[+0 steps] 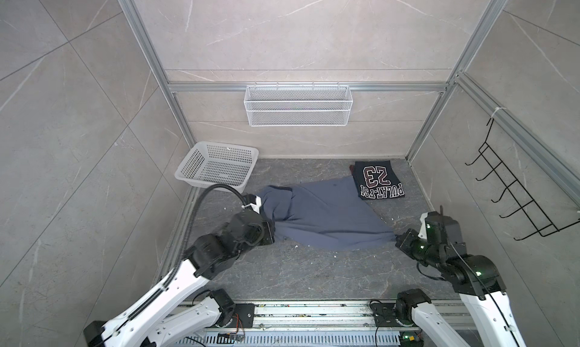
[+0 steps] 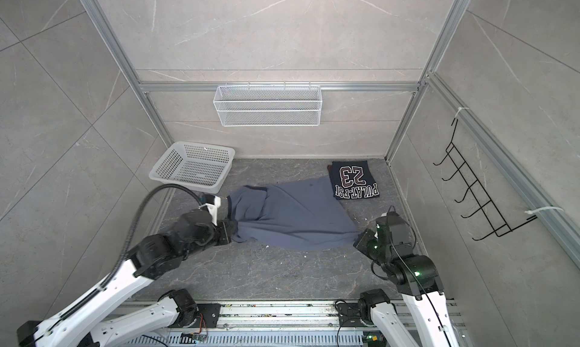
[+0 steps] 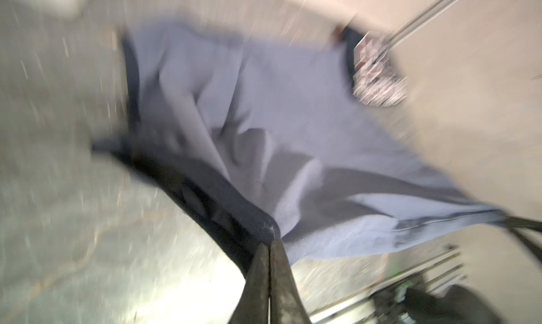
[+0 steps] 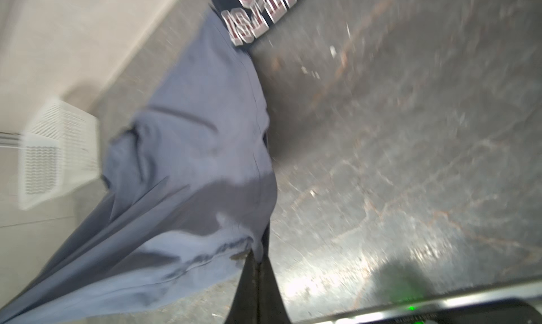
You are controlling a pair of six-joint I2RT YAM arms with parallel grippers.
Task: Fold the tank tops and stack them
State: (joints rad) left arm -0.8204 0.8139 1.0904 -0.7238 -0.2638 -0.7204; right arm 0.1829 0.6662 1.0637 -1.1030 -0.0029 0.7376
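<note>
Pale beige, marble-veined panels form 3 walls: the back wall [image 1: 298, 40], left wall [image 1: 62, 141] and right wall [image 1: 533, 62], framed by aluminium rails [image 1: 204, 87]. A white wire-mesh shelf [image 1: 298, 105] hangs from the back rail, and a black wire hook rack [image 1: 514, 201] hangs on the right wall. The counter [image 1: 282, 273] is dark grey veined stone with pale specks. A white perforated basket [image 1: 191, 165] sits in its far left corner.

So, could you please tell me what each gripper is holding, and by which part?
Both are shut on the blue-grey tank top: the left gripper pinches its dark-trimmed edge, the right gripper a corner at the opposite end.
</note>
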